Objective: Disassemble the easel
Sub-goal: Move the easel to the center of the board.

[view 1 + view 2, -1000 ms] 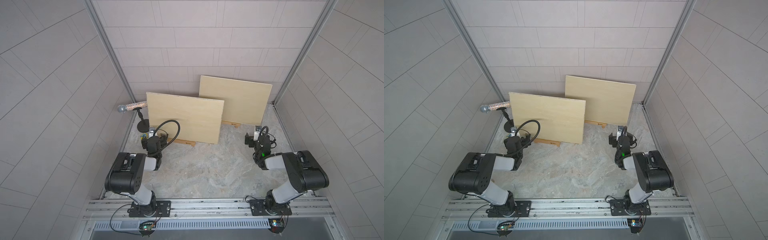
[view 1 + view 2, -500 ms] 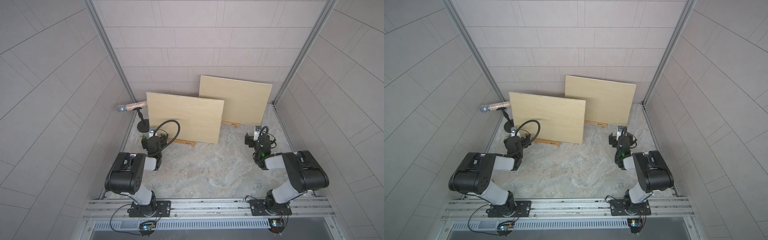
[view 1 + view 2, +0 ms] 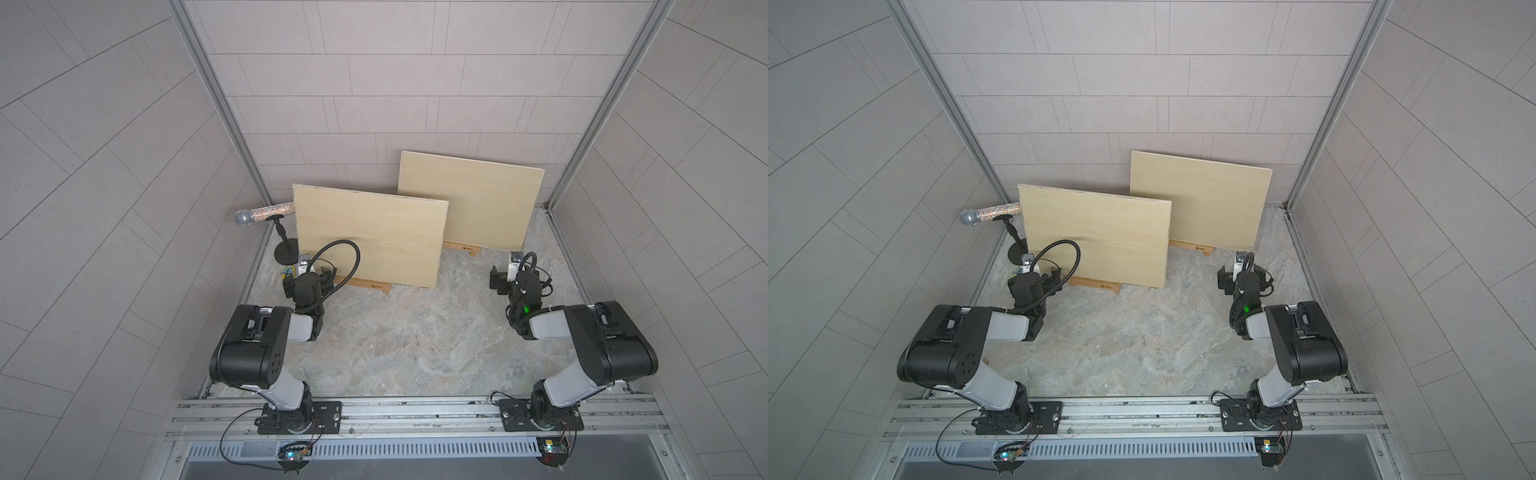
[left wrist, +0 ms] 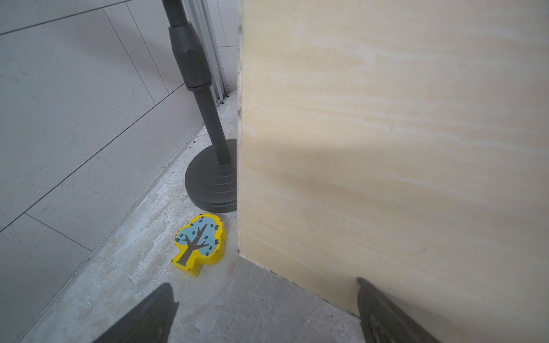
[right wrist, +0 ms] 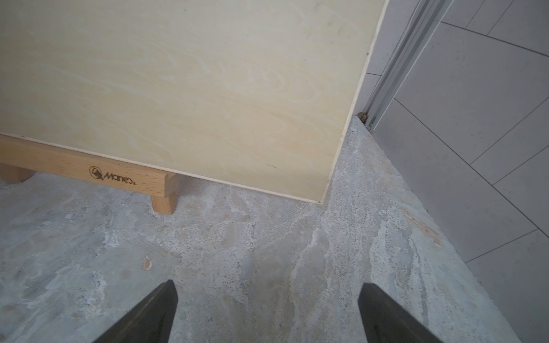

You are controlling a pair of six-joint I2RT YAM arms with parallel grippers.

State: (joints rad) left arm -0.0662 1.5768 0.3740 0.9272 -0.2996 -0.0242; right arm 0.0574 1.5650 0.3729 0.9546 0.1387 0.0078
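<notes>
a: if we begin at the far left corner, what stands there?

b: a glitter-handled microphone with a silver mesh head (image 3: 262, 213), held level on top of a black stand with a round base (image 4: 208, 184). just beside that base a yellow tree-shaped wooden block (image 4: 198, 245) lies flat on the mottled grey stone tabletop (image 3: 415, 332).

a: and the left gripper?

b: the left gripper (image 4: 265, 294) hovers low near the block, jaws spread wide with nothing between them. one of its dark fingertips (image 4: 374, 306) shows against the lower edge of the nearer pale plywood board (image 3: 370, 235). whether they touch i cannot tell.

a: where is the easel?

b: there are two. the nearer board stands tilted back on a small light-wood easel (image 3: 368, 284), left of centre, and only the easel's front ledge shows under the board. behind it and to the right, a second pale plywood board (image 3: 469, 203) rests on a second light-wood easel (image 5: 89, 170) by the back wall, with a printed logo on the ledge. in both top views the nearer board overlaps the farther one's left edge.

a: the right side?

b: the right gripper (image 5: 267, 286) is over bare tabletop, near the farther board's bottom right corner but apart from it, its fingers wide apart and empty.
</notes>
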